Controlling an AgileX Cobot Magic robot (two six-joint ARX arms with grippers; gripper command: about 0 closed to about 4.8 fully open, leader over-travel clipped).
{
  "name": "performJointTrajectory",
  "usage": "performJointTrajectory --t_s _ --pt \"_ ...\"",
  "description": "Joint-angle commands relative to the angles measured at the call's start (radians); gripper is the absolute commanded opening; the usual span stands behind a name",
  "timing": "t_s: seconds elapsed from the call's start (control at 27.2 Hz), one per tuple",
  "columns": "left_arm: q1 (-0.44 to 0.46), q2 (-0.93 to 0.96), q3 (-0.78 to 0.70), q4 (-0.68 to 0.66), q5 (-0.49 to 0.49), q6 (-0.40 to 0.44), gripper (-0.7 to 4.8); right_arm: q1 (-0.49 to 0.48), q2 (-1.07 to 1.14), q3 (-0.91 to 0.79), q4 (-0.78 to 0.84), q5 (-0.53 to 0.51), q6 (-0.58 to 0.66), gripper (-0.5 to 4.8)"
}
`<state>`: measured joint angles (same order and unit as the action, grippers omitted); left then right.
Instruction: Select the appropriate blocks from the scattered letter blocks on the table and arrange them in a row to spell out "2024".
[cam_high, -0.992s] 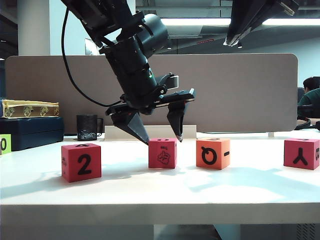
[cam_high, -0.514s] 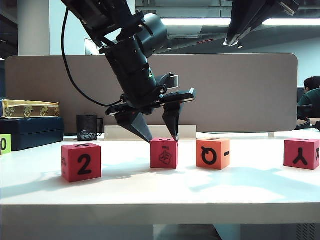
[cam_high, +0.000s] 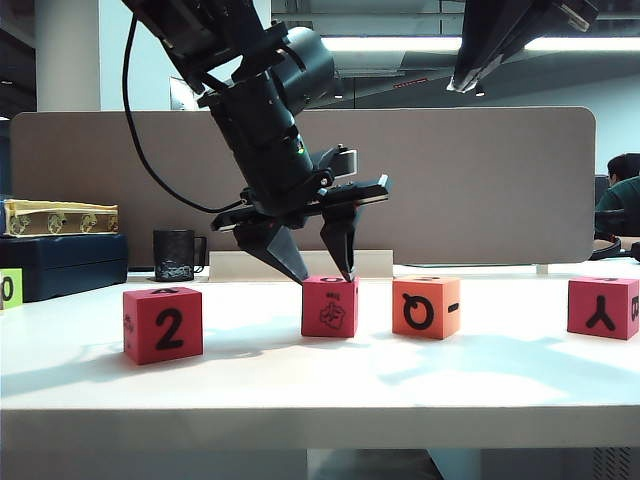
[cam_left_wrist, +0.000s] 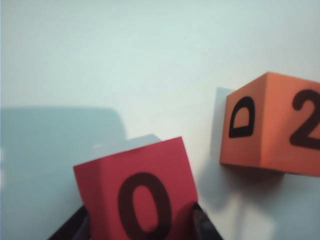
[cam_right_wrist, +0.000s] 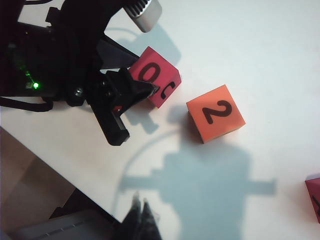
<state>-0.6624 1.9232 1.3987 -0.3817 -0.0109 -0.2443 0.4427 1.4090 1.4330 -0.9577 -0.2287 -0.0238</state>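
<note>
Progress: row unbuilt. My left end effector (cam_high: 318, 272) straddles 0-topped pink block (cam_high: 329, 305), fingers at sides, grip unconfirmed; right end effector (cam_right_wrist: 141, 216) closed, raised above desk (cam_high: 300, 385).

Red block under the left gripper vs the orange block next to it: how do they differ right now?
Colour: the red block is pink-red, the orange block orange. Top face: red shows 0, orange shows 2. State: the left gripper straddles the red block, fingers at its sides; the orange block stands free beside it. The right gripper hangs shut, high above. Both are cubes resting on the table.

blocks (cam_high: 329, 306): three pink-red, one orange, black marks | table (cam_high: 300, 385): white | left hand (cam_high: 325, 276): black
</note>
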Motion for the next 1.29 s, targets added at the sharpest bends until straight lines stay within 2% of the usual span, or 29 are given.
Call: performJointTrajectory --t_s 0.04,0.07,0.15,0.18,0.66,0.84,0.88,0.92,1.29 --pt "-0.004 -0.002 0.0 -0.015 0.016 0.001 2.47 0.001 -0.005 0.005 0.011 -0.003 -0.004 -0.03" --pt "-0.004 -0.002 0.0 -0.015 0.016 0.0 2.49 0.001 -0.005 0.005 0.011 -0.003 -0.004 -0.03" --pt "-0.004 -0.002 0.0 -0.014 0.019 0.0 3.31 0.001 -0.005 0.005 0.011 -0.003 -0.004 -0.03" --pt "-0.004 -0.002 0.0 -0.014 0.019 0.0 3.55 0.001 -0.005 0.005 0.011 -0.003 -0.004 -0.03" --pt "-0.01 0.048 0.0 0.012 0.011 -0.026 3.52 0.001 -0.005 0.005 0.011 -0.002 -0.007 -0.03" --pt "-0.01 0.048 0.0 0.039 0.007 -0.025 3.28 0.001 -0.005 0.005 0.011 -0.003 -0.007 -0.03" --pt "-0.01 0.048 0.0 0.037 0.008 -0.025 3.12 0.001 -0.005 0.005 0.011 -0.003 -0.007 -0.03" --pt "-0.011 0.048 0.0 0.029 0.008 -0.025 2.71 0.001 -0.005 0.005 0.011 -0.003 -0.007 -0.03" --pt "-0.02 0.026 0.0 -0.05 0.014 -0.025 2.68 0.001 -0.005 0.005 0.007 -0.003 -0.007 -0.03"
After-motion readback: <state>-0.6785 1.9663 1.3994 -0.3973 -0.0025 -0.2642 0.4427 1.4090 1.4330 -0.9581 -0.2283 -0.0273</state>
